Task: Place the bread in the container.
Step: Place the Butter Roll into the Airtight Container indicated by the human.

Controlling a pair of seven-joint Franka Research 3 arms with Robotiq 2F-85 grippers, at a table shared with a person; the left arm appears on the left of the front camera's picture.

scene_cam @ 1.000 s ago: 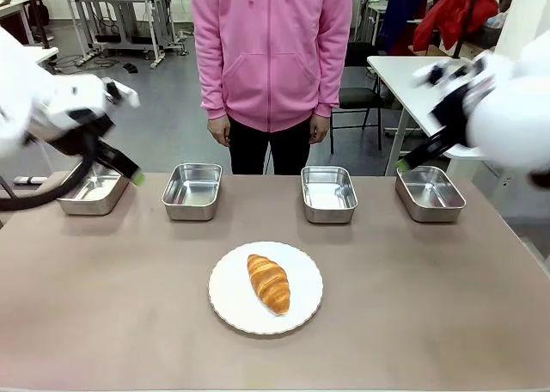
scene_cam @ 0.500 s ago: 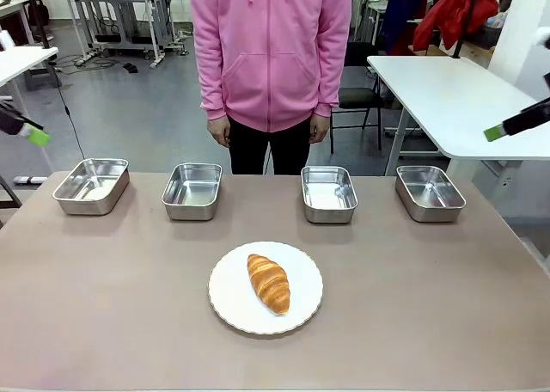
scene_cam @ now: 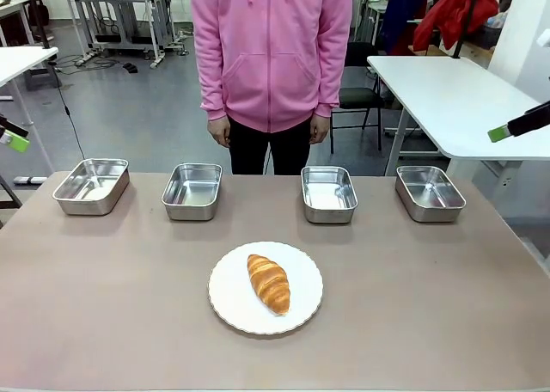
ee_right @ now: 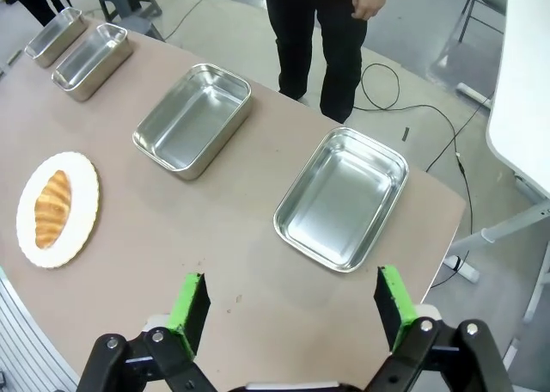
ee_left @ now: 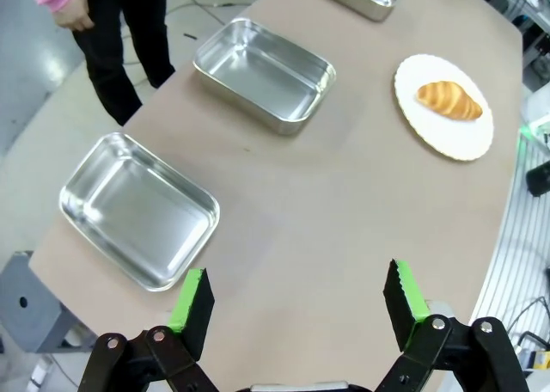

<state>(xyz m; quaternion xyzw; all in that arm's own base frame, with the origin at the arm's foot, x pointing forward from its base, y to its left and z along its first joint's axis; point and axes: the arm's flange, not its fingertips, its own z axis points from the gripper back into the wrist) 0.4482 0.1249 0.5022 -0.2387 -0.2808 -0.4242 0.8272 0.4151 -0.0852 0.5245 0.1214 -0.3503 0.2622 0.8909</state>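
The bread point(scene_cam: 269, 283), a golden-brown croissant, lies on a round white plate point(scene_cam: 232, 293) near the table's front middle. Behind it several shiny steel trays stand in a row point(scene_cam: 91, 186) point(scene_cam: 192, 190) point(scene_cam: 328, 193) point(scene_cam: 430, 192), all bare inside; I cannot tell which one is the container. My left gripper point(ee_left: 297, 297) hangs open and high above the table's left end, near the outermost tray point(ee_left: 137, 210). My right gripper point(ee_right: 290, 310) is open too, high above the right end near its outermost tray point(ee_right: 342, 199). From both wrists the croissant point(ee_left: 449, 100) point(ee_right: 51, 207) lies far off.
A person in a pink hoodie point(scene_cam: 272, 57) stands at the far side behind the middle trays, hands hanging down. A green fingertip pokes in at each picture edge, left point(scene_cam: 13, 140) and right point(scene_cam: 498, 134). Bare tabletop surrounds the plate.
Both arms have pulled up and outward from over the end trays. Just their green fingertips remain at the front view's edges. The croissant, plate and trays have not moved.
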